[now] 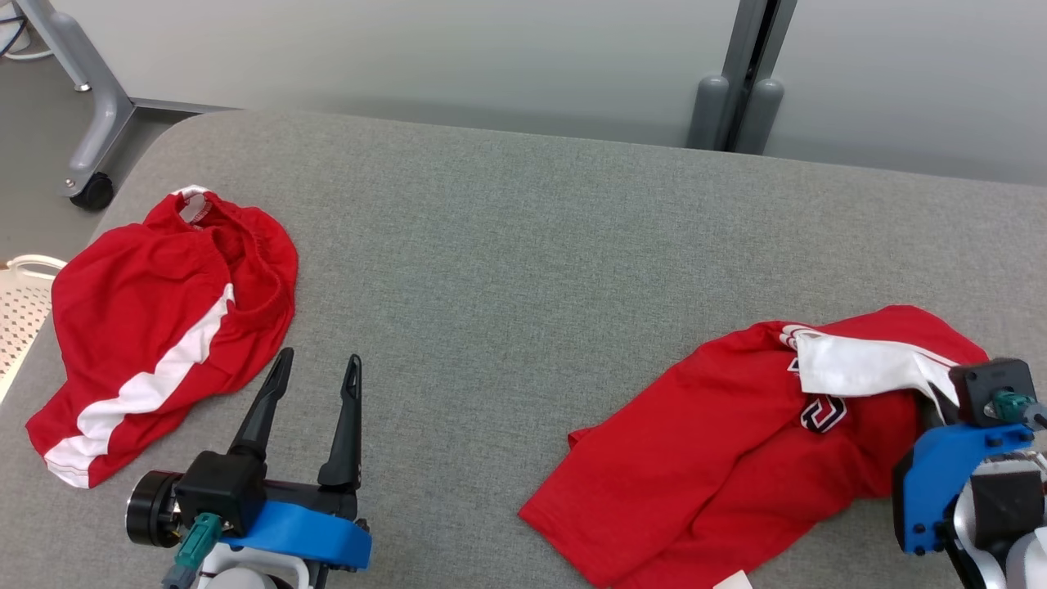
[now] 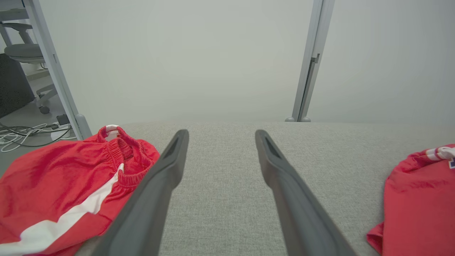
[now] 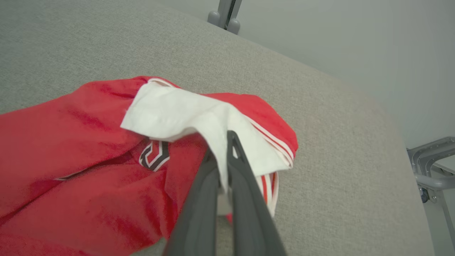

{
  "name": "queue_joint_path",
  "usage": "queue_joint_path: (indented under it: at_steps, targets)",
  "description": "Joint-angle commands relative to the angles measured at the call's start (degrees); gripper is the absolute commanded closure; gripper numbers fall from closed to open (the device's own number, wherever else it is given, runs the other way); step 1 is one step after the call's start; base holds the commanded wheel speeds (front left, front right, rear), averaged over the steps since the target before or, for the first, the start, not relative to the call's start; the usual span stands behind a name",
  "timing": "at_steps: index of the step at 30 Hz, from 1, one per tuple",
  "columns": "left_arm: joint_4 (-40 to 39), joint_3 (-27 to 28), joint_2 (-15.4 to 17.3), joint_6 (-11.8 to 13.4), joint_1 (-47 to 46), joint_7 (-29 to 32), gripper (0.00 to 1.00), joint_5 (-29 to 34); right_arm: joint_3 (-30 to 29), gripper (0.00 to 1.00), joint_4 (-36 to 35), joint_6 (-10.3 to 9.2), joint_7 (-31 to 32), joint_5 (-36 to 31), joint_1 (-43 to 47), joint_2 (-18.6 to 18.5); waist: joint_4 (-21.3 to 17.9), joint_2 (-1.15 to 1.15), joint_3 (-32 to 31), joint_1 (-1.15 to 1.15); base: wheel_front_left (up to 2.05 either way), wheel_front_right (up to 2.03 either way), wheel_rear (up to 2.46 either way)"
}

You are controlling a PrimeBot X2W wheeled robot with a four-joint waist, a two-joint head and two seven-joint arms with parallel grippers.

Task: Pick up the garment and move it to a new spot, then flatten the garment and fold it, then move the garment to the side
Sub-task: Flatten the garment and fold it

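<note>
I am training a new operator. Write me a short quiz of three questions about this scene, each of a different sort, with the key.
1. True or false: the left gripper holds the red shorts.
2. Choose one: the right gripper is shut on which part of the red shirt? A. red hem; B. white fabric; C. logo.
3. Fill in: both garments lie on a grey ___.

Key: 1. False; it is open, beside the shorts. 2. B. 3. table.
</note>
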Motion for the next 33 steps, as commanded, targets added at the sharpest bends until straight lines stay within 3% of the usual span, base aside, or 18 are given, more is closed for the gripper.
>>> queue_joint_path:
  at_steps: [1, 2, 3, 4, 7, 18, 22, 33]
  targets:
    - [0.13, 0.10, 0.09, -0.09, -0.56, -0.22, 0.00, -0.15, -1.69, 1.00, 1.44, 0.01, 0.70, -0.27, 1.58, 0.84, 0.00, 0.00, 0.02, 0.00, 0.00, 0.00, 0.00]
    - [0.19, 0.09, 0.08, -0.16, -0.67, -0.24, 0.00, -0.17, -2.63, 1.00, 2.16, 0.01, 1.15, -0.45, 1.97, 1.33, 0.00, 0.00, 0.05, 0.00, 0.00, 0.00, 0.00]
    - [0.26, 0.04, 0.06, -0.17, -0.78, -0.26, 0.00, -0.17, -3.02, 0.66, 2.50, 0.01, 1.40, -0.26, 2.29, 1.90, -0.01, 0.00, 0.05, 0.00, 0.00, 0.00, 0.00]
    - [0.33, 0.02, 0.07, -0.17, -0.85, -0.28, 0.00, -0.14, -3.39, 0.00, 2.51, 0.01, 1.77, 0.16, 2.56, 2.43, -0.05, 0.00, -0.01, 0.00, 0.00, 0.00, 0.00]
    - [0.46, 0.02, 0.10, -0.13, -0.76, -0.31, 0.00, -0.11, -3.75, 0.00, 2.09, 0.01, 2.73, 0.94, 3.60, 2.98, -0.18, 0.00, -0.22, 0.00, 0.00, 0.00, 0.00]
    - [0.34, 0.19, 0.33, 0.25, 0.40, -0.37, 0.00, -0.36, 0.26, 0.00, -10.54, 0.01, 5.76, 4.27, 8.36, 4.75, -2.30, 0.00, -1.82, 0.00, 0.00, 0.00, 0.00]
    - [0.37, 0.03, 0.37, 0.10, 0.19, -0.39, 0.00, -0.37, 2.50, 0.00, -9.77, 0.01, 6.41, 2.47, 7.69, 3.90, -2.66, 0.00, -1.96, 0.00, 0.00, 0.00, 0.00]
    - [0.47, -0.32, 0.73, 0.02, 0.26, -0.37, 0.00, -0.71, 8.46, 0.00, -2.13, 0.00, 7.30, -1.79, 1.68, -3.45, -2.12, 0.00, -2.29, 0.00, 0.00, 0.00, 0.00]
